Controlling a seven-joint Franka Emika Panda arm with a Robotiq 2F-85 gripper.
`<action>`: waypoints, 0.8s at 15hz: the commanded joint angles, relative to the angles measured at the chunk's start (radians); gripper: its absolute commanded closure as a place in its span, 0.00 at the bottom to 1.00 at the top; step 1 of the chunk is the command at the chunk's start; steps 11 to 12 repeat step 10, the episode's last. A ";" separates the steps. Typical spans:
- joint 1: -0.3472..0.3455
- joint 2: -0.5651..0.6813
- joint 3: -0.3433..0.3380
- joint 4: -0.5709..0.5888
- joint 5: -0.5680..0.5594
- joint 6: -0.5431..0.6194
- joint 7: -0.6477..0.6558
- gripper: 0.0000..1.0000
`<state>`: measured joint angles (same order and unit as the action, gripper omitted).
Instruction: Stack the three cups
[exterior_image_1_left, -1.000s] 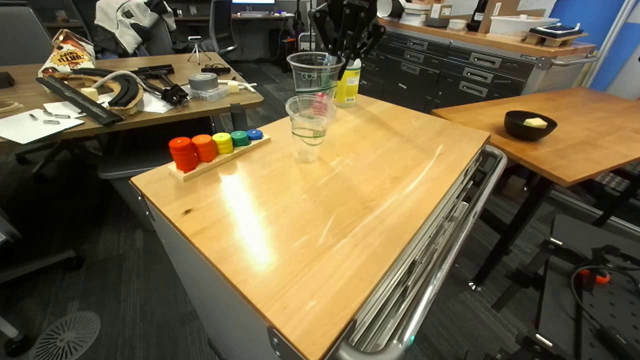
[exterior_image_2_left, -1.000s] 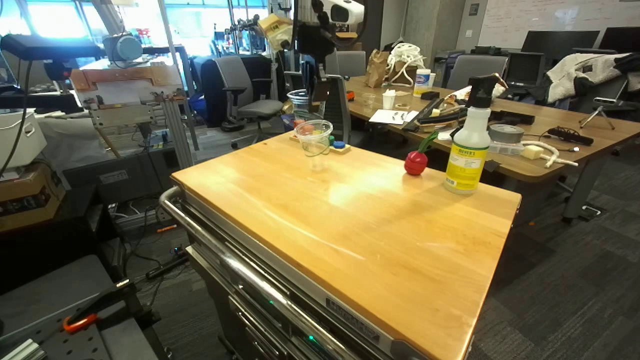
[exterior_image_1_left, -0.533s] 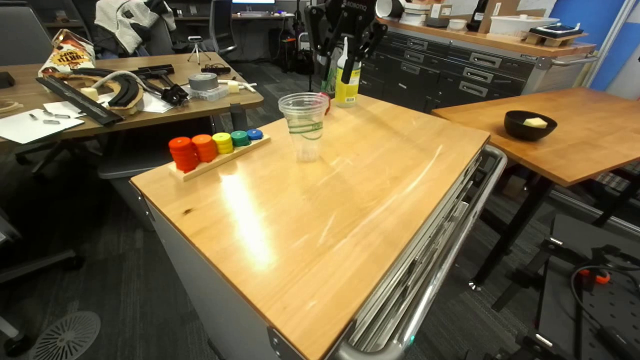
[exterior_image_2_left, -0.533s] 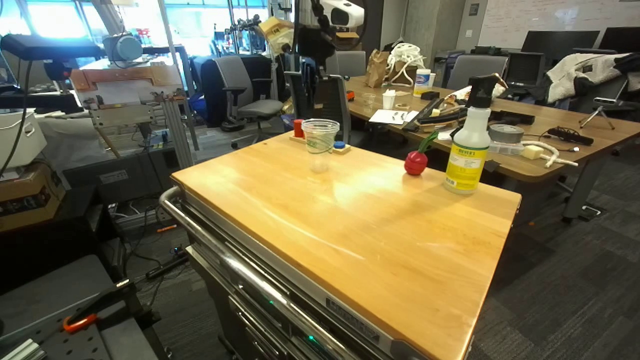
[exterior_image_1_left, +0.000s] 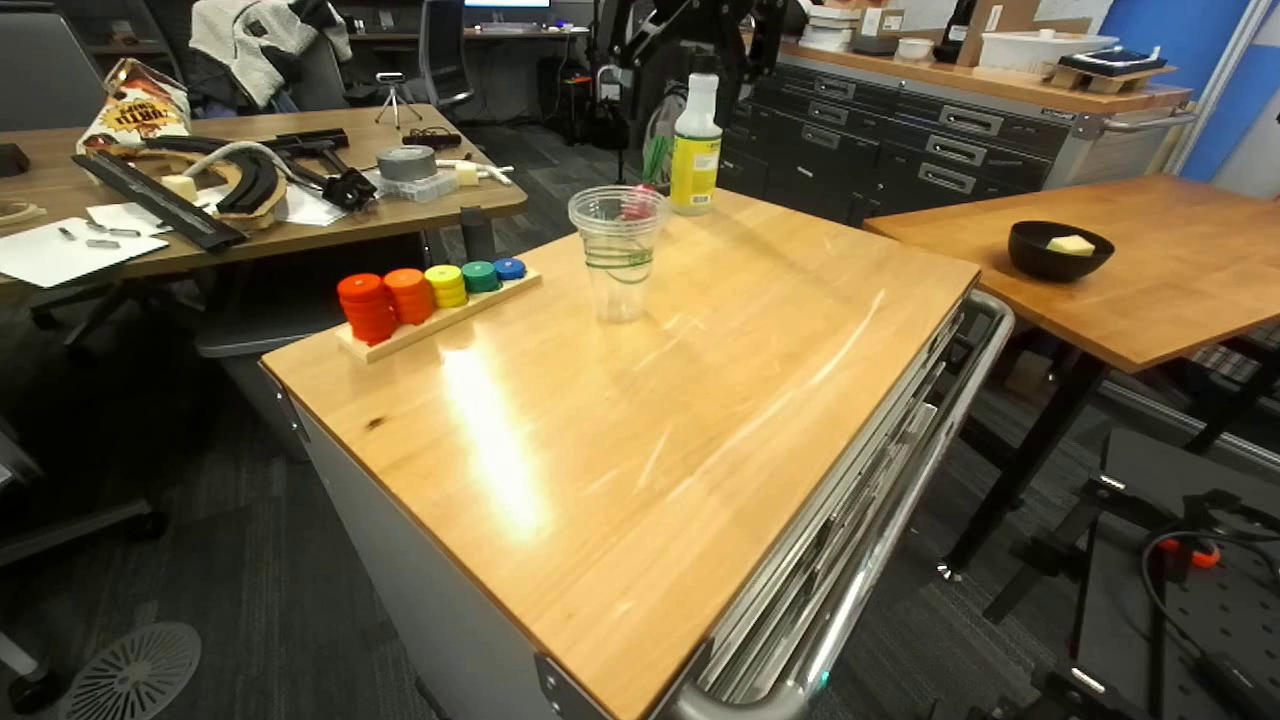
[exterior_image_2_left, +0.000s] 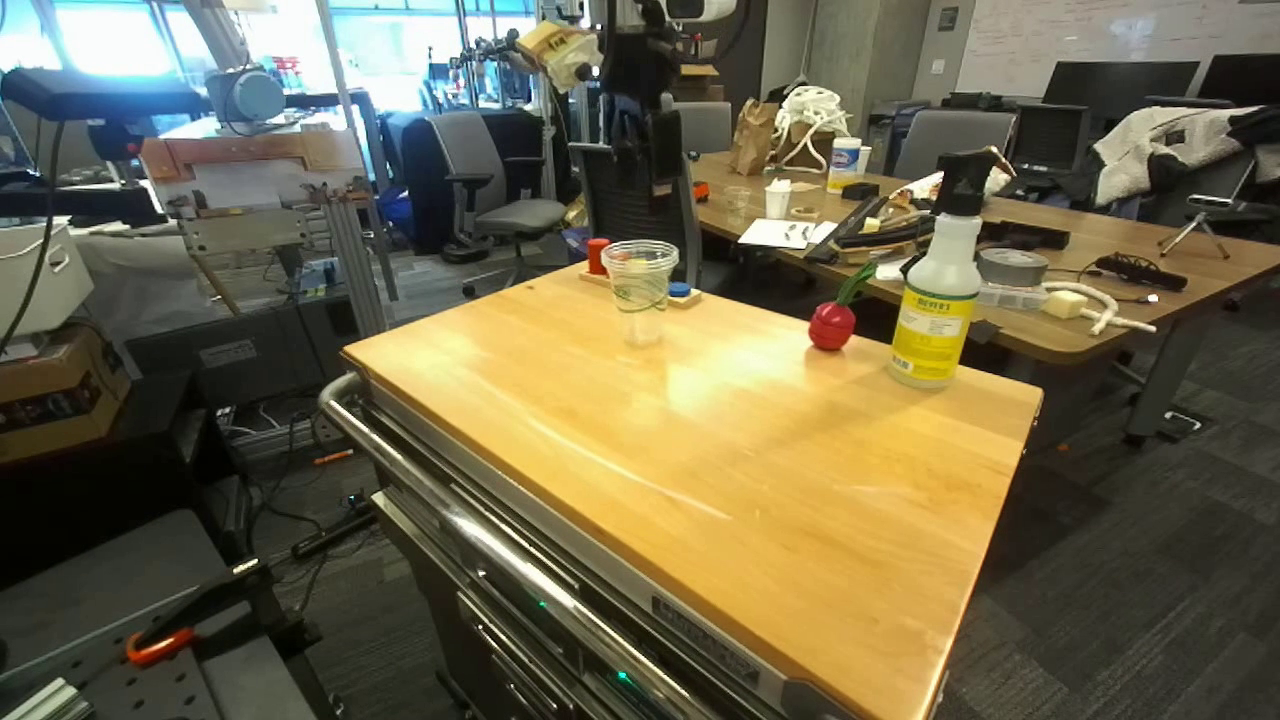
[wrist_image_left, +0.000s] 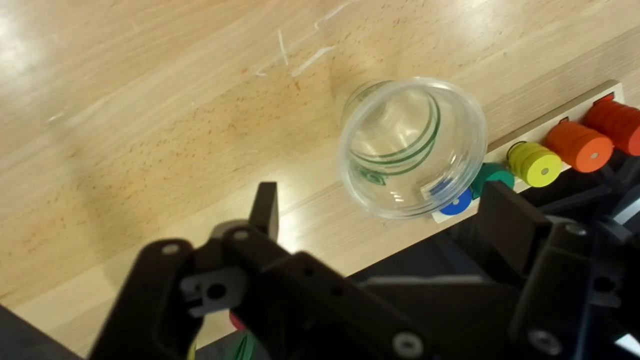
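Wrist view: nested cups (wrist_image_left: 412, 147), their count unclear, stand upright on the tabletop (wrist_image_left: 175, 150), partly covering the disc rack (wrist_image_left: 537, 133), while the gripper (wrist_image_left: 387, 210), jaws wide apart, hides most of a red radish (wrist_image_left: 237, 321).

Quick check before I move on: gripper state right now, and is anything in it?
Gripper: open, jaws wide apart, holding nothing; the cups stand on the table, clear of it.

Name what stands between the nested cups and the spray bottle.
In an exterior view, a red, green-topped object stands between the cups and the spray bottle.
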<state>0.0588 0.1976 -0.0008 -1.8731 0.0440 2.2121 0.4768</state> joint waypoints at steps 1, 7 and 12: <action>-0.009 -0.059 -0.025 -0.011 -0.074 -0.022 -0.031 0.00; -0.048 -0.079 -0.050 -0.005 -0.094 -0.068 -0.082 0.00; -0.058 -0.083 -0.054 -0.008 -0.093 -0.075 -0.090 0.00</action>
